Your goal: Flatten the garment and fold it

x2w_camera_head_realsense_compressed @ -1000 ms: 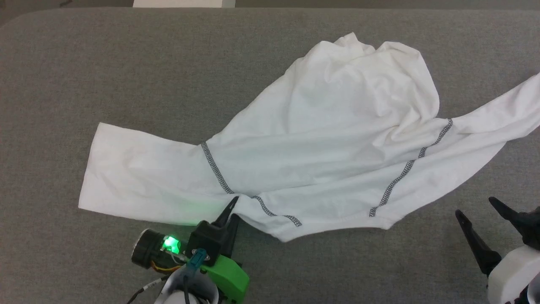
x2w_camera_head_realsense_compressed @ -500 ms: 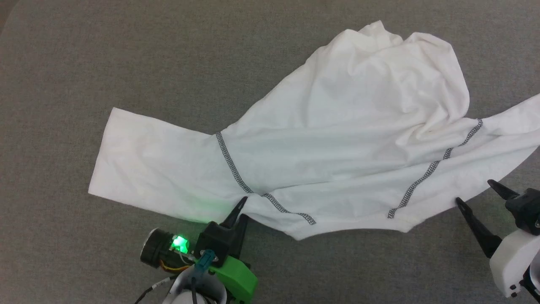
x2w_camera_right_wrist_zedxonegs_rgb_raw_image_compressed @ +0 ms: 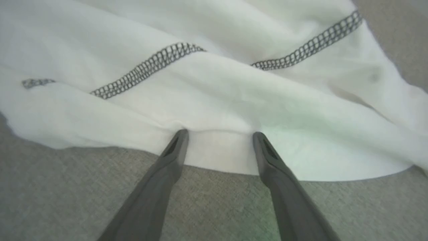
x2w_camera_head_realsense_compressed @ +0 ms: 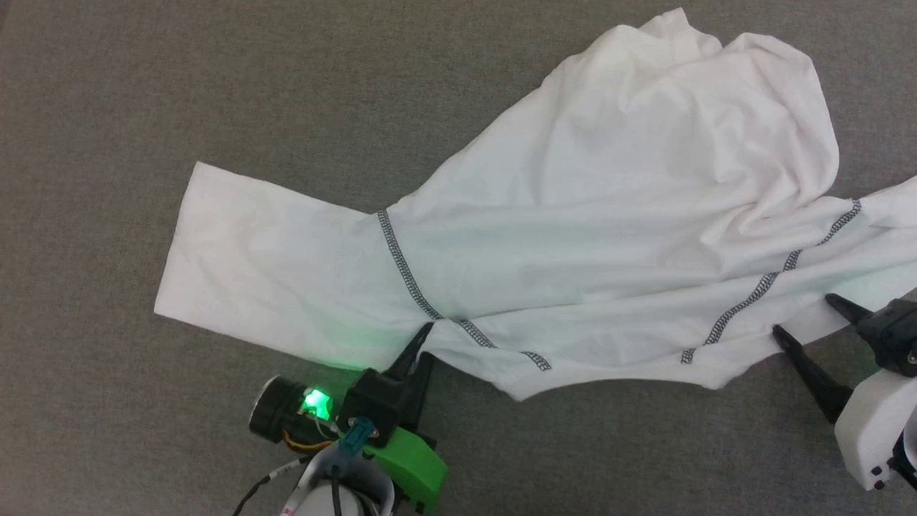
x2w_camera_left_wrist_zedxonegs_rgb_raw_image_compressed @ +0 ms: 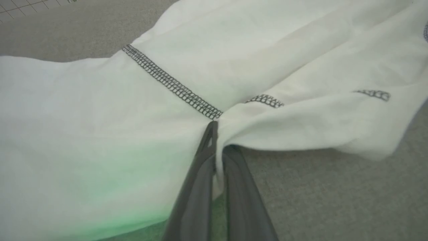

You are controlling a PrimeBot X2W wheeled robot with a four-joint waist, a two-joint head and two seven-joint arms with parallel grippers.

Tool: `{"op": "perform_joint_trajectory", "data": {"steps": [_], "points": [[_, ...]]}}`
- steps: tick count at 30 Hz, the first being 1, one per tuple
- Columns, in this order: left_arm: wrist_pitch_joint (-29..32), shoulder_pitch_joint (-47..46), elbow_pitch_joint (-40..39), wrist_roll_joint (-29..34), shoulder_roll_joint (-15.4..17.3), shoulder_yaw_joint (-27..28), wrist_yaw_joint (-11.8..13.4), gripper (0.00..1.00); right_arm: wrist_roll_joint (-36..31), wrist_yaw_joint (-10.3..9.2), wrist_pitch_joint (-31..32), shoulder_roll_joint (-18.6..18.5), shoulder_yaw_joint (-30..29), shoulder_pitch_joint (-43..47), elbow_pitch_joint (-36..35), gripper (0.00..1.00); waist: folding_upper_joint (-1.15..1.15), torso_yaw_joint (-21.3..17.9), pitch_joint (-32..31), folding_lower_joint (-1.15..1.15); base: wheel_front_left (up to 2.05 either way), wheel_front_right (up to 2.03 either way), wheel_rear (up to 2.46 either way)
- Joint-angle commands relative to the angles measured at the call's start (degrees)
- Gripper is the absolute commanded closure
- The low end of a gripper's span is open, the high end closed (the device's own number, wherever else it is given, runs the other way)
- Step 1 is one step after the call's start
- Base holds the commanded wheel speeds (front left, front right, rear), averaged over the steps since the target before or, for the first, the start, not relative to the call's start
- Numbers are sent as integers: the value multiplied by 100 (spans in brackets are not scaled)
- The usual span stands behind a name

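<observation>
Thin, creased, ladder-stitched white garment

Even, soft light (green glow)

1. Grey surface bare left of the garment: free passage.
2. Near strip between left hand and right hand unobstructed.
3. Garment's raised folds obstruct far right.

Rumpled garment, grey cloth, left tool pinching it; right tool spread
</observation>
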Motion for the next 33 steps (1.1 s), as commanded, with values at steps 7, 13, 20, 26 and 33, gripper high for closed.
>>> {"op": "perform_joint_trajectory", "data": {"steps": [7, 13, 20, 26, 33], "points": [[-2, -187, 64, -79, -22, -6, 60, 100, 589, -10, 1446, -218, 298, 119, 295, 64, 0, -8, 81, 0, 0, 0, 0], [-17, -286, 89, -114, -20, -15, 62, 100, 717, -10, 1577, -171, 247, -108, 335, 100, 0, -13, 111, 0, 0, 0, 0], [-182, -271, 3, -190, 22, 86, 145, 100, 225, -10, 224, 484, -288, -536, 369, 100, 0, -128, -95, 0, 0, 0, 0], [-458, -175, -453, -424, -16, 318, 268, 100, -33, -10, -621, 1177, -824, -532, 152, 100, 0, -271, -521, 0, 0, 0, 0], [-389, -258, -1433, -503, 51, 520, 382, 100, -295, -10, -1024, 1731, -1163, -678, -442, 100, 0, -493, -1208, 0, 0, 0, 0]]}}
